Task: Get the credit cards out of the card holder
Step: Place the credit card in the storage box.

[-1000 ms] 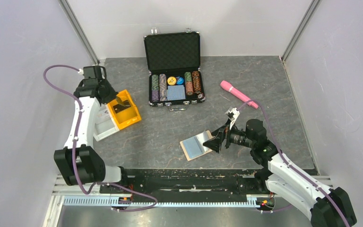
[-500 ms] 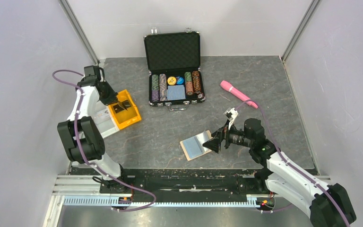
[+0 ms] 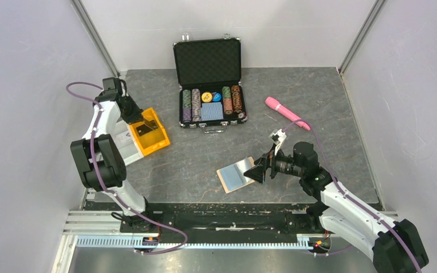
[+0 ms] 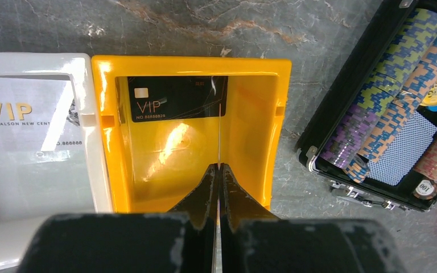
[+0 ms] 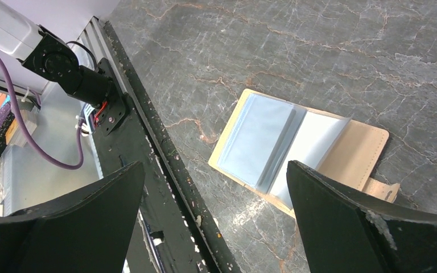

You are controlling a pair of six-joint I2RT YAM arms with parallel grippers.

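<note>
At the far left, the white bin (image 4: 34, 182) has a white card (image 4: 23, 122) lying in it, and the yellow bin (image 4: 190, 63) touching its side has a black card (image 4: 176, 99) lying flat on its floor. So at least two cards look to be already out. The left gripper (image 4: 218, 170) hangs over the yellow bin with its jaws pressed together. A thin pale line runs out from between the tips. It may be another card seen edge-on, but I cannot tell.

Further right, near the front edge, the card holder (image 3: 236, 175) lies spread open and flat, blue-grey sleeves up. I cannot make out whether any cards are left inside, so I would call the job well along but not clearly finished. The right gripper (image 3: 259, 170) hovers just beside it, jaws spread wide and gripping nothing.

The bench (image 3: 193, 159) is dark grey with a veined, stone-like look. An open black chip case (image 3: 210, 85) stands at the back, and a pink pen-like thing (image 3: 287, 112) lies to its right. Plain pale walls close in on three sides.
</note>
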